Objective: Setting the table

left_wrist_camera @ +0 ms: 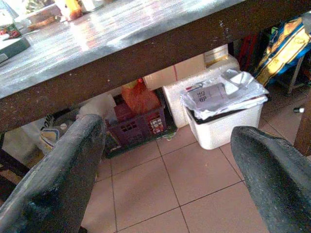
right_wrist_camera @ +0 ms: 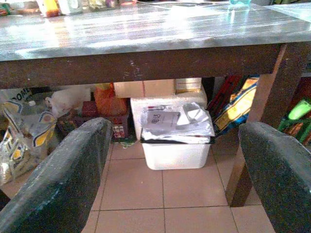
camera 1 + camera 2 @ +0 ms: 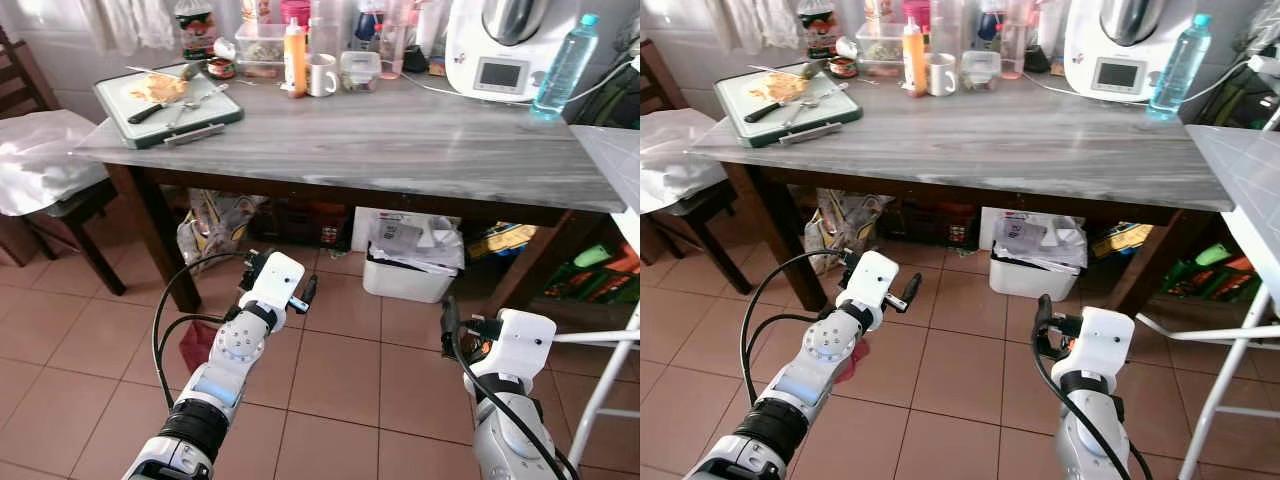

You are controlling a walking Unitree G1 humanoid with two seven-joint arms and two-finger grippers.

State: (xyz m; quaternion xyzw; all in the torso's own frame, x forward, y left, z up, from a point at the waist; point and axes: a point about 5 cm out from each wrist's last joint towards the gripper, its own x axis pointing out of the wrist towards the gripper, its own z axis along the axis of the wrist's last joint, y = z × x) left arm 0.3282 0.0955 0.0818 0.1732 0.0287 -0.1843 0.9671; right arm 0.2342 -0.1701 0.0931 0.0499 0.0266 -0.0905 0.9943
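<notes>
Left eye view: left hand (image 3: 300,290) low in the lower centre, over floor tiles, fingers (image 1: 63,170) spread apart and holding nothing. Right hand (image 3: 462,330) at lower right, likewise spread wide and holding nothing, seen plainly in its wrist view. Above both, tabletop (image 3: 400,140) across the upper frame. Tray (image 3: 168,103) at upper left corner of the tabletop, carrying food, a knife (image 3: 160,108) and a fork; long axis running left to right, slightly tilted. Mug (image 3: 322,75) and bottle (image 3: 294,60) at upper centre. Tray up and left of the left hand, so probably the nearer arm for a reach. Bin (image 3: 412,265) under the tabletop.
</notes>
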